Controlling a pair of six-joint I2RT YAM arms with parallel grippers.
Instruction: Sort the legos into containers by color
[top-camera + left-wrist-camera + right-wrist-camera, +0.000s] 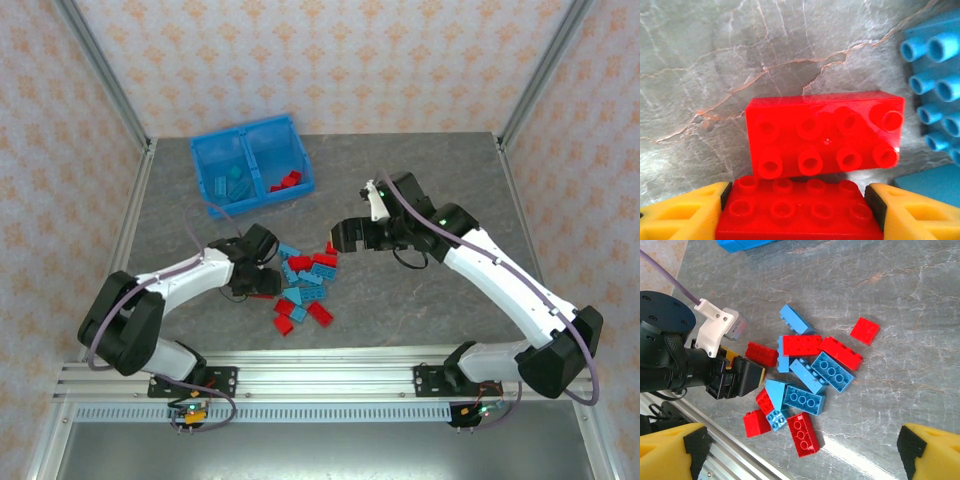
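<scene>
Your left claw (pixel 799 202) pinches a red brick (pixel 790 217) at the pile's (pixel 305 285) 9 o'clock; your right claw (pixel 346 236) hangs spread at 1 o'clock. As you lift, the second brick (pixel 825 135) touching it may snag and twist your grip.

Bin (pixel 262 204): far left part of the tabletop (pixel 420 310), behind the pile.
Left compartment (pixel 215 160): a few legos inside.
Right compartment (pixel 280 150): a few legos inside, near its front wall.
Legos (pixel 305 285): loose pile mid-tabletop, between the two arms, some lying over others.
Left tool (pixel 262 288): at the pile's left edge, with an edge lego (pixel 799 212) between its fingers, pads against both its sides.
Right tool (pixel 340 238): behind and right of the pile, fingers wide apart.
</scene>
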